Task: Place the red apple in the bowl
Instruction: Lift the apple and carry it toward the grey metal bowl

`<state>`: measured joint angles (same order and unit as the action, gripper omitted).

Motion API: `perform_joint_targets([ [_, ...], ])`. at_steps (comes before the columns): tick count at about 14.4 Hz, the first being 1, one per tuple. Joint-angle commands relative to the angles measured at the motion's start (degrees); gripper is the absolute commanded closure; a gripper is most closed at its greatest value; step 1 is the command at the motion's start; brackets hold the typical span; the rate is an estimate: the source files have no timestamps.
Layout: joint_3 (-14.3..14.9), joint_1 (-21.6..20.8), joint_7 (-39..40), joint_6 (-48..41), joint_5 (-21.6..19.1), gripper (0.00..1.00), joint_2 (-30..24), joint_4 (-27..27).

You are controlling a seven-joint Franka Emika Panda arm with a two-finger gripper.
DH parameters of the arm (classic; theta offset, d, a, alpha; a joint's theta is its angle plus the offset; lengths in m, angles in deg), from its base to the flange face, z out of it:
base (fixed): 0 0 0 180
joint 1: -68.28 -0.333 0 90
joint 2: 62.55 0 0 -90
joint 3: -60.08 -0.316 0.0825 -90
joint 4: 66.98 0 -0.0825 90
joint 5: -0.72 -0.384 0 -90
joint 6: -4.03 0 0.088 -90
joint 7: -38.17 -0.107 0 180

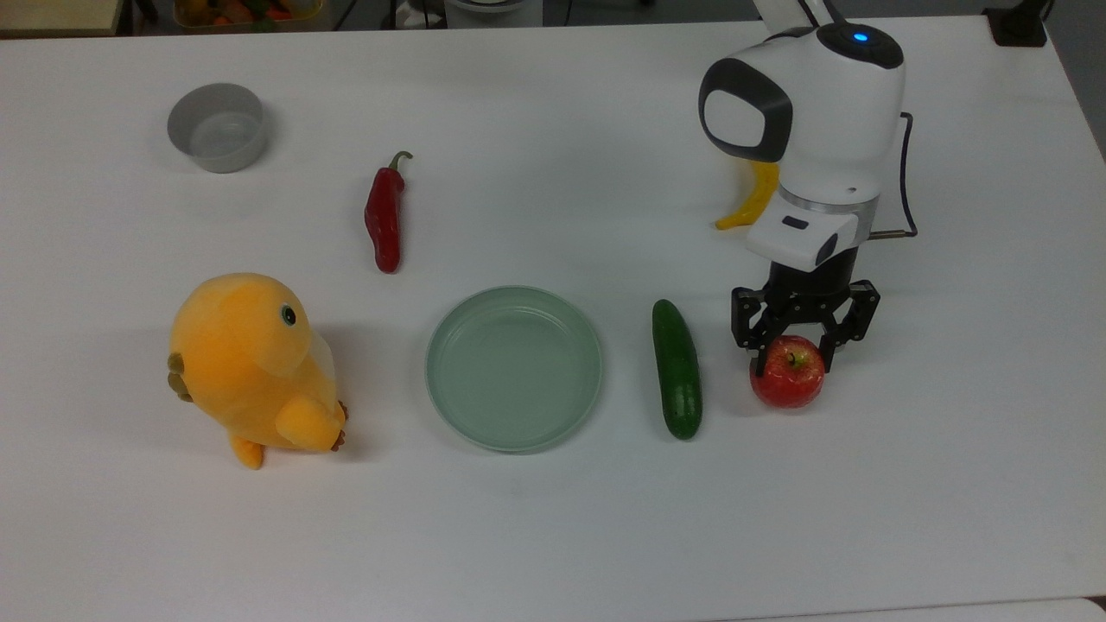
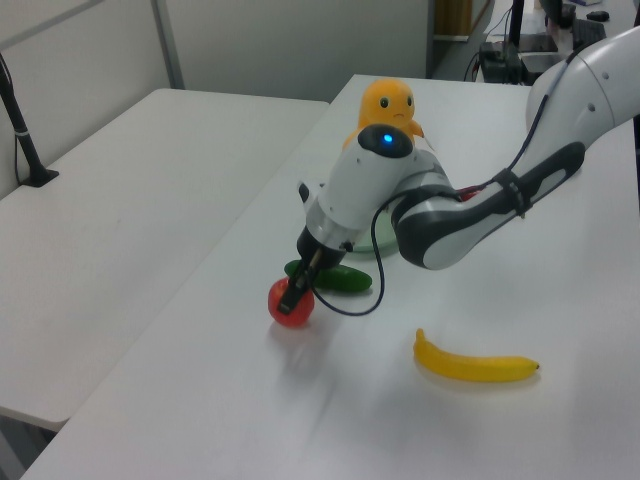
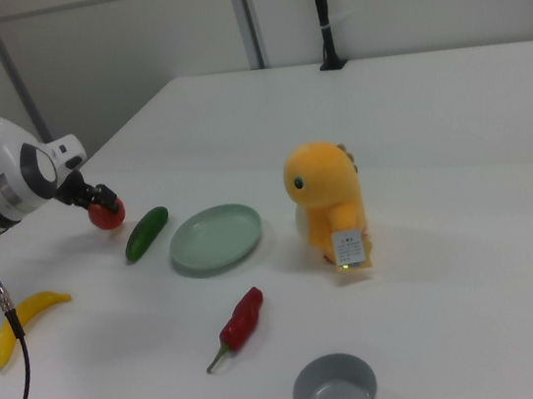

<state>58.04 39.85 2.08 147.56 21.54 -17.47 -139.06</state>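
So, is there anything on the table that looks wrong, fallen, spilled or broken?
Nothing stands out. The gripper is closed around the red apple, which looks whole. The bowl stands upright and empty, the green dish lies flat, and the plush toy is upright. No spill or damage shows.

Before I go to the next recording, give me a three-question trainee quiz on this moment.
1. True or false: the red apple already sits in the bowl.
2. In the top view, what lies between the pale green dish and the apple? A) chili pepper B) cucumber C) banana
3. What is the gripper closed on?

Key:
1. False. The apple is at the gripper, far from the grey bowl.
2. B, the cucumber.
3. The red apple, one finger on each side of it.
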Motion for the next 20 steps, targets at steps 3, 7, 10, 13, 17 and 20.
perform_joint_targets([
  [3,0.4,3.6,-1.3,0.6,0.6,0.79,-9.8,-5.3],
  [7,0.3,8.5,-0.6,0.1,0.2,0.79,-19.7,-13.0],
  [10,0.2,10.8,2.9,-0.8,0.1,0.79,-26.9,-21.7],
  [13,0.2,12.8,7.0,-7.1,-1.1,0.79,-32.7,-26.7],
  [17,0.2,14.8,12.3,-19.8,-2.2,0.79,-39.1,-30.1],
  [20,1.2,18.1,17.0,-25.6,-4.4,0.76,-45.2,-35.2],
])
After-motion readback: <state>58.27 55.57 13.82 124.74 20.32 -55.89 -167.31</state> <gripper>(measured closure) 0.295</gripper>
